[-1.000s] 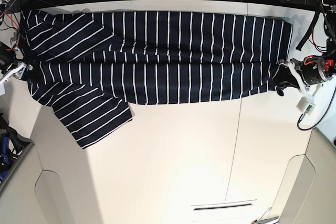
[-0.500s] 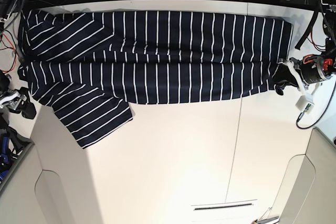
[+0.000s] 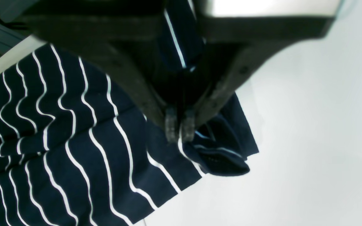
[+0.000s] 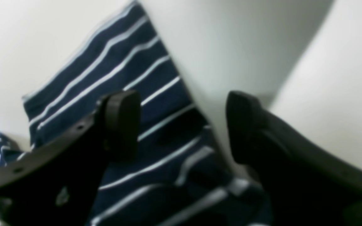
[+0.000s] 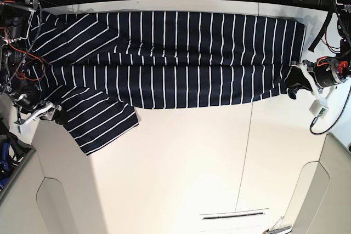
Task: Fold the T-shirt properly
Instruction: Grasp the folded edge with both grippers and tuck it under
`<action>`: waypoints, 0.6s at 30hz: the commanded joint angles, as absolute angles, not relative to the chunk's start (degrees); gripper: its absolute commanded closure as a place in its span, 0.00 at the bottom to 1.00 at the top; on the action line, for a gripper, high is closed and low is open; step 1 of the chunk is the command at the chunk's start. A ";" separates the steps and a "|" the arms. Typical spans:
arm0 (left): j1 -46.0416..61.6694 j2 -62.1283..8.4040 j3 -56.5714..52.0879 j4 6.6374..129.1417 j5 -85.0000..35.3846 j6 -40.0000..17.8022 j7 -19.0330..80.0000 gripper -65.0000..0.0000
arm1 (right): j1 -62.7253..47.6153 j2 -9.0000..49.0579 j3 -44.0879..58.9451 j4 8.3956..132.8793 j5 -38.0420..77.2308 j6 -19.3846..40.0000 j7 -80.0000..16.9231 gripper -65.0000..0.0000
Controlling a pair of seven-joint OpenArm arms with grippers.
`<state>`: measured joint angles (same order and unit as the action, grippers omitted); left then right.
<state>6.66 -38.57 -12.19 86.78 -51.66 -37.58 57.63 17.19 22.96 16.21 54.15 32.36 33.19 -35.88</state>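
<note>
**Operator:** Navy cloth with thin white stripes is spread across the far half of the white table. That's the T-shirt, laid out sideways and already doubled lengthwise by the look of it, with one sleeve sticking out toward me at the left of the base view.

**Partner:** What are the claws doing?

**Operator:** My left gripper is closed tight on the hem end; in its wrist view the tips are pinched together with a bunched fold of fabric between them, and more cloth runs up between the fingers. In the base view it sits at the shirt's right-hand edge. My right gripper is wide open and holds nothing. Its fingers hang over the sleeve's corner, one above the cloth and the other above bare table.

**Partner:** So which step is this?

**Operator:** I'd judge it's the sleeve tuck: one end anchored, the free arm lining up on the loose sleeve.

**Partner:** And next?

**Operator:** I'd drop the right claw so it straddles the sleeve edge, close on a single layer, then carry it back over the body. The left should hold tension meanwhile, or the long fold may wrinkle. The right wrist view is blurred, so I can't tell height above the cloth.
</note>
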 commanded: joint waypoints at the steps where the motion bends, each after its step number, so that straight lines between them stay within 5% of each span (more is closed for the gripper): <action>1: 5.89 -39.86 -12.78 87.70 -52.53 -38.17 56.84 1.00 | 18.98 23.22 15.68 54.39 33.41 33.65 -34.48 0.35; 10: 5.89 -39.86 -12.78 87.70 -52.49 -38.17 56.84 1.00 | 19.05 18.81 14.70 54.26 33.41 33.67 -34.50 0.39; 15: 5.89 -39.86 -12.78 87.70 -52.49 -38.17 56.84 1.00 | 19.05 18.74 14.72 54.41 33.41 33.67 -34.52 0.94; 18: 5.87 -39.86 -12.78 87.70 -52.49 -38.19 56.80 1.00 | 19.05 18.74 14.76 55.09 33.43 33.87 -35.24 1.00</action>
